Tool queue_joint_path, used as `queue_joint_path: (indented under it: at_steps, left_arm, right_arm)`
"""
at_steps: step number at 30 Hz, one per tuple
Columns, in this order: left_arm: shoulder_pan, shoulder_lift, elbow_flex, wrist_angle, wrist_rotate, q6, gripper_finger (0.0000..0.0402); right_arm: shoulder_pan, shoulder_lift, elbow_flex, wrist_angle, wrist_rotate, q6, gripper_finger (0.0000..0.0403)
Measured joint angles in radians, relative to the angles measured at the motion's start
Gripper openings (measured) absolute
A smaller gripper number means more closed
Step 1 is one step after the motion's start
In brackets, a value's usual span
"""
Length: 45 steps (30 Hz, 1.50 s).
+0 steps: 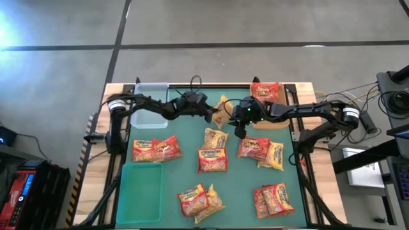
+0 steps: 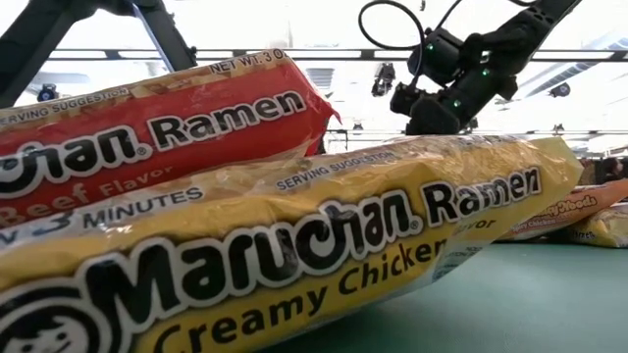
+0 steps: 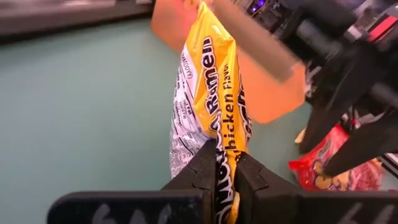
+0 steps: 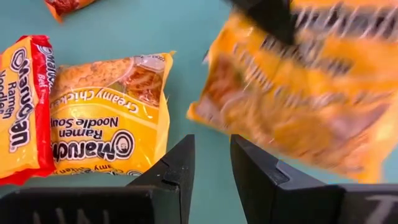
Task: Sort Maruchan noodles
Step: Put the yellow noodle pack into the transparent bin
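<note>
Several Maruchan noodle packets, yellow and red, lie on the green mat [image 1: 179, 169], among them a pair [image 1: 156, 148], a centre pile [image 1: 214, 153] and a yellow one [image 4: 109, 115] beside a red one [image 4: 22, 106]. One red packet [image 1: 265, 91] lies in the tan tray [image 1: 275, 120]. My left gripper [image 1: 213, 114] is at the far centre, shut on a yellow Creamy Chicken packet [image 1: 222, 110]. My right gripper [image 1: 239, 131] hangs just to that packet's right and nearer, fingers [image 4: 180, 168] slightly apart with nothing between them. My left gripper pinches the yellow packet's short end [image 3: 225, 146] between its two fingers. It comes from the table's left, slanting a little downward, in line with the packet's length. The packet sticks out beyond the fingertips edge-on, lifted clear of the mat.
A clear tray [image 1: 150, 105] stands at the far left and a green tray [image 1: 139, 185] at the near left. Close to the low camera a red Beef packet [image 2: 147, 127] lies on a yellow one [image 2: 294, 255]. Bare mat shows between the piles.
</note>
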Motion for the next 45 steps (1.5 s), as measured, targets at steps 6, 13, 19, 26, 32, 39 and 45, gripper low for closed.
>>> queue_joint_path:
  at_steps: [6,13,19,26,32,39,45]
  left_arm:
    - [0.069,-0.122,0.0,-0.191,0.004,0.111,0.0001]
    - [0.185,-0.323,0.0,-0.463,0.001,0.284,0.0001]
    - [0.289,-0.518,0.0,-0.842,-0.021,0.5,0.0001]
    - [0.359,-0.733,0.0,-1.139,-0.172,0.644,0.0001]
    - [0.399,-0.844,0.0,-1.262,-0.292,0.66,0.0001]
    - [0.429,-0.853,-0.04,-1.318,-0.316,0.732,0.0001]
    - [0.443,-0.815,-0.083,-1.303,-0.317,0.793,0.0001]
  right_arm:
    - [0.002,0.006,-0.001,0.0,0.0,0.029,0.0093]
    - [0.002,0.007,-0.002,0.001,0.0,0.023,0.0093]
    - [0.002,0.007,-0.002,0.001,0.0,0.022,0.0093]
    - [0.002,0.007,-0.002,0.002,0.0,0.009,0.0093]
    - [0.002,0.007,-0.002,0.002,0.0,0.01,0.0093]
    - [0.002,0.007,-0.002,0.003,0.001,0.013,0.0093]
    - [0.002,0.008,-0.002,0.003,0.001,0.014,0.0093]
